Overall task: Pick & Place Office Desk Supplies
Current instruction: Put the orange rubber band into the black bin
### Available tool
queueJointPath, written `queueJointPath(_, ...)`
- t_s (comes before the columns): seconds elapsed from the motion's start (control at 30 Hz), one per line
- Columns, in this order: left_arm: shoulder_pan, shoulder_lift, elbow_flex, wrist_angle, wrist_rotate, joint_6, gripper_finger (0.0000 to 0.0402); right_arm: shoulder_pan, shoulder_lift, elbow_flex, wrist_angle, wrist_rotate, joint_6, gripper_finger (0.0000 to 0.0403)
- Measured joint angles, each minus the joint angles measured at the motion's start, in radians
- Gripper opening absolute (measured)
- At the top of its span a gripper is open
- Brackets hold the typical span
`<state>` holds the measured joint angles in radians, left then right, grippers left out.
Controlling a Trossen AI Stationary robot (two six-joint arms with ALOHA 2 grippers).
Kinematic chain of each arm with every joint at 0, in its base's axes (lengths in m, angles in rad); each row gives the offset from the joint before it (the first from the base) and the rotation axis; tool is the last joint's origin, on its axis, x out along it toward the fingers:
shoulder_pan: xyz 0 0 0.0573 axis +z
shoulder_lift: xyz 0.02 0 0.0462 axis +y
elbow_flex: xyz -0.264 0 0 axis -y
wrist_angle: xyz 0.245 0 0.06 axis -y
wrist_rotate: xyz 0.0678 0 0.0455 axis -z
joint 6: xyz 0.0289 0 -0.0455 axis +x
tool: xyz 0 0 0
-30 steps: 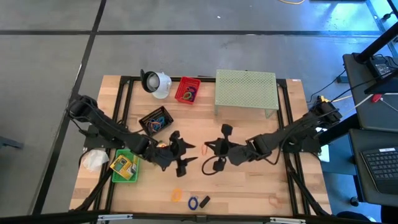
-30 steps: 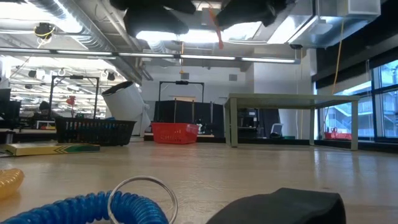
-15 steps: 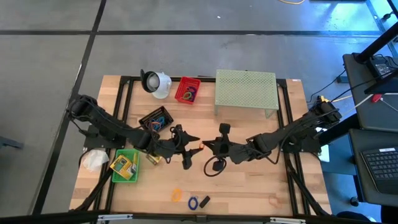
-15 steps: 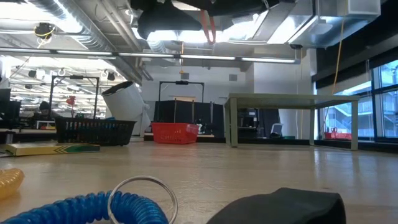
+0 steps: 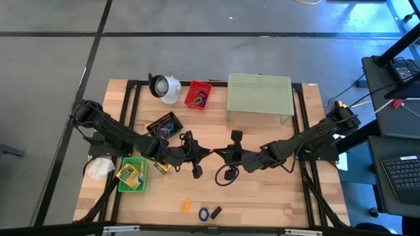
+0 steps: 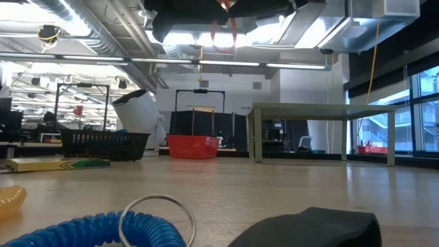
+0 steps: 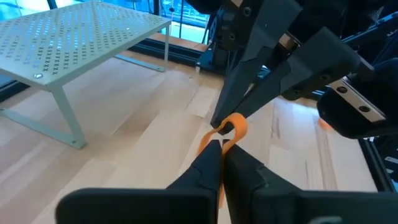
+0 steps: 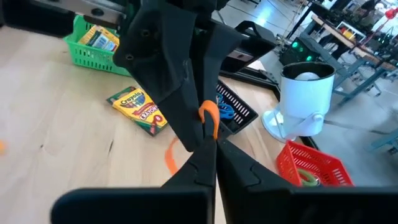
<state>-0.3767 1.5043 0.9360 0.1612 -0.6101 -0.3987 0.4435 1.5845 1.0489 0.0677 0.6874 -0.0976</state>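
A thin orange rubber band (image 7: 235,127) hangs in the air over the table's middle, between my two grippers. My left gripper (image 5: 207,152) comes from the left and my right gripper (image 5: 218,155) from the right; their tips nearly meet, and both are shut on the band. In the low view the band's strands (image 6: 233,29) hang at the top edge, high above the wood. A yellow-green crayon box (image 8: 140,107) lies flat on the table under the left arm. My left gripper pinches one side of the band's loop (image 7: 225,140) between its two fingertips (image 7: 214,151), coming level from the table's left. The band is lifted clear of the table. My right gripper pinches the opposite side of the loop (image 8: 209,127) between its fingertips (image 8: 202,152), coming level from the table's right. The loop bows out between the two holds.
At the far side stand a pale green mesh stand (image 5: 259,97), a red basket (image 5: 197,96), a white cup-shaped object (image 5: 164,87) and a black basket (image 5: 164,126). A green basket (image 5: 131,174) is at the left. A blue coil (image 5: 203,213) and black clip (image 5: 216,212) lie near the front edge.
My left gripper has moved toward the table's right, up to the right gripper, and has shut on the orange band that the right gripper holds. The band has shifted a little toward the left and now shows two hanging strands.
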Motion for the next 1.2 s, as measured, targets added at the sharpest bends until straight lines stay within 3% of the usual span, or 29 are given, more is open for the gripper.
queueJointPath(0.17,-0.002,0.000,0.000,-0.009,0.008,0.002,0.0003,-0.002,0.000,0.000,0.000,-0.083,0.036,0.0034)
queueJointPath(0.37,0.000,-0.005,0.000,-0.049,0.011,-0.003,0.0003,-0.003,-0.004,0.000,-0.008,-0.105,0.061,0.0110)
queueJointPath(0.6,0.022,-0.096,-0.001,-0.301,-0.001,-0.081,0.0003,-0.001,-0.082,0.000,-0.081,-0.105,0.114,0.0214)
queueJointPath(0.73,0.033,-0.178,-0.001,-0.496,-0.008,-0.125,0.0002,0.002,-0.140,0.000,-0.181,-0.127,0.215,0.0249)
queueJointPath(1.0,0.075,-0.332,-0.001,-0.934,-0.106,-0.294,0.0002,0.009,-0.177,0.000,-0.386,-0.399,0.607,0.0258)
queueJointPath(1.2,0.141,-0.375,-0.028,-1.192,-0.095,-0.439,0.0002,0.051,-0.154,0.000,-0.547,-0.620,0.905,0.0258)
